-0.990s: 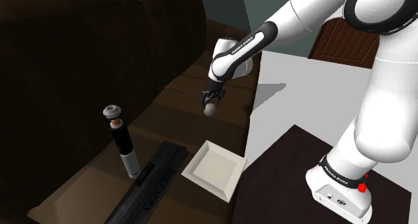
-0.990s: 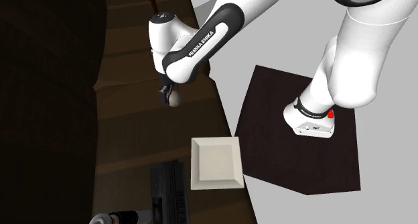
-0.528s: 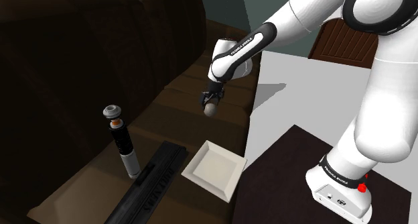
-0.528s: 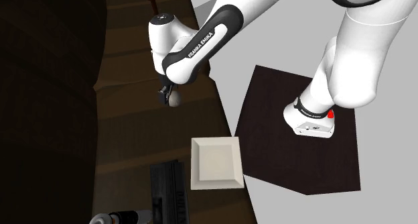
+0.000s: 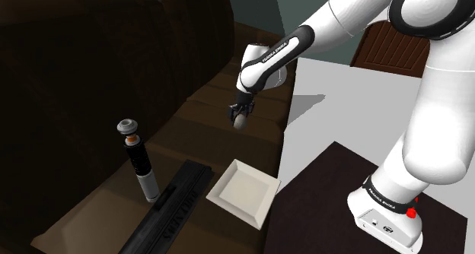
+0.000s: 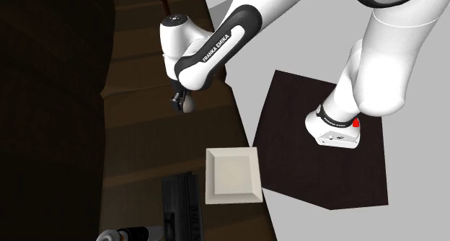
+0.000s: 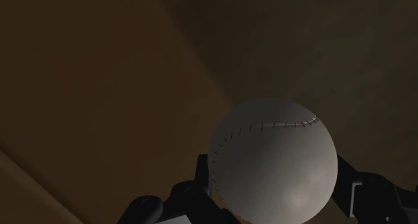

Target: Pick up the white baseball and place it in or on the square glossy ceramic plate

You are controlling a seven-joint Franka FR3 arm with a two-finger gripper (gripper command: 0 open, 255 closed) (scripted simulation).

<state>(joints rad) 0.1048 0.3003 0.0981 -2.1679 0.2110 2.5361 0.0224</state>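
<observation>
- Baseball (image 7: 271, 161): white, stitched; likely light, hard, roll-prone; best gripped across widest girth.
- Hand (image 5: 240, 117): clasping baseball both sides.
- Plate (image 5: 242, 190): lower than hand, well apart.

Baseball (image 7: 271, 162): smooth off-white skin with a soft sheen, crossed by one seam of fine dark stitching. Square plate (image 5: 243, 190): plain white and smooth, with an even finish and little shine as lit. Sofa seat (image 5: 194, 127): dark brown, matt, smooth upholstery; gripper (image 7: 271, 186): black, hard, faintly glossy.
</observation>
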